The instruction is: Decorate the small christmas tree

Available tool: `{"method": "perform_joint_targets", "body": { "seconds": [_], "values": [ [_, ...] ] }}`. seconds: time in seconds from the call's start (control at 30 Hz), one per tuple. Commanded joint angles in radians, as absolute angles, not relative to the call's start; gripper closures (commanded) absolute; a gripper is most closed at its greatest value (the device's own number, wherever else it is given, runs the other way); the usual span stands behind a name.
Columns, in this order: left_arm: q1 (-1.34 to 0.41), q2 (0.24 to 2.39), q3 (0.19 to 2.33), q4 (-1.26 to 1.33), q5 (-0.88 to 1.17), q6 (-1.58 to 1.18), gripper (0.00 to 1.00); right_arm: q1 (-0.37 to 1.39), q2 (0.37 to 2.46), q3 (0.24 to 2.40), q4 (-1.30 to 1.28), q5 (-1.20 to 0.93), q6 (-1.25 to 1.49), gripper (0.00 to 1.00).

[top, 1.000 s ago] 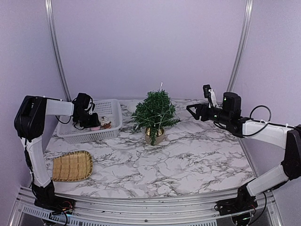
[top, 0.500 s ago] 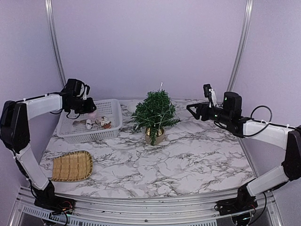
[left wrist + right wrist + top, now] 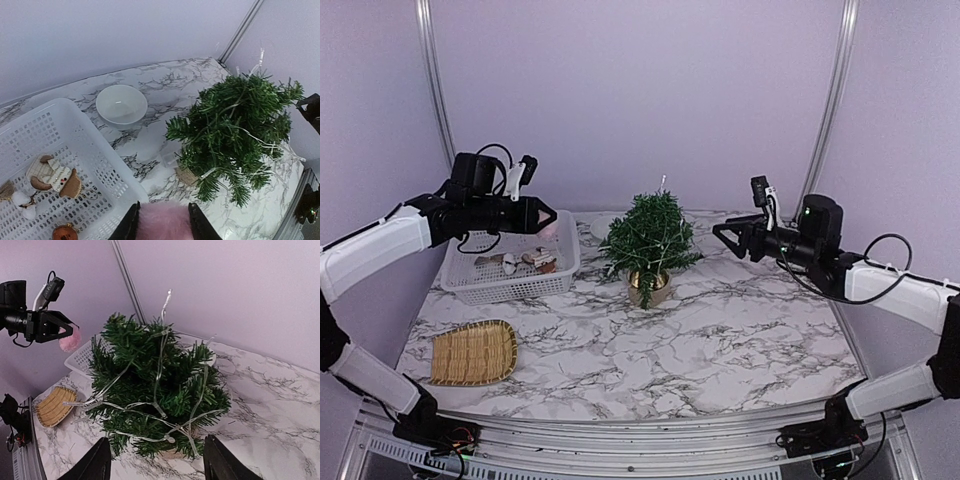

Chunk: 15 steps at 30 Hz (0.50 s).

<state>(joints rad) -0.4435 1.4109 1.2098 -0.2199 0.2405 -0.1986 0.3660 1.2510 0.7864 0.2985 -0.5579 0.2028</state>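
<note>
Now that the left gripper (image 3: 546,214) has risen out of the white basket (image 3: 510,290) and swung toward centre, we note its jaws clamped on a pink pom-pom (image 3: 70,340); an ornament looks secured; the small christmas tree (image 3: 650,240) stands mid-table toward the back, light string (image 3: 159,360) already draped on it; right gripper (image 3: 722,230) hangs just to its right, jaws apart, empty; next, we judge, comes carrying the pom-pom across and seating it among the needles.
</note>
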Motion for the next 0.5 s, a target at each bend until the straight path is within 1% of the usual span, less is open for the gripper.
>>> {"method": "perform_joint_targets", "body": {
  "seconds": [0.0,0.23,0.47],
  "values": [
    [-0.496,1.321,1.162,-0.156,0.306,-0.218,0.70,0.444,1.210,0.774,0.305,-0.592,0.128,0.40],
    [-0.607,1.213,1.120,-0.077,0.350,-0.268,0.70,0.541,1.167,0.718,0.379,-0.590,0.104,0.46],
    [-0.709,1.193,1.088,0.069,0.353,-0.331,0.71,0.683,1.170,0.688,0.427,-0.529,0.072,0.50]
  ]
}}
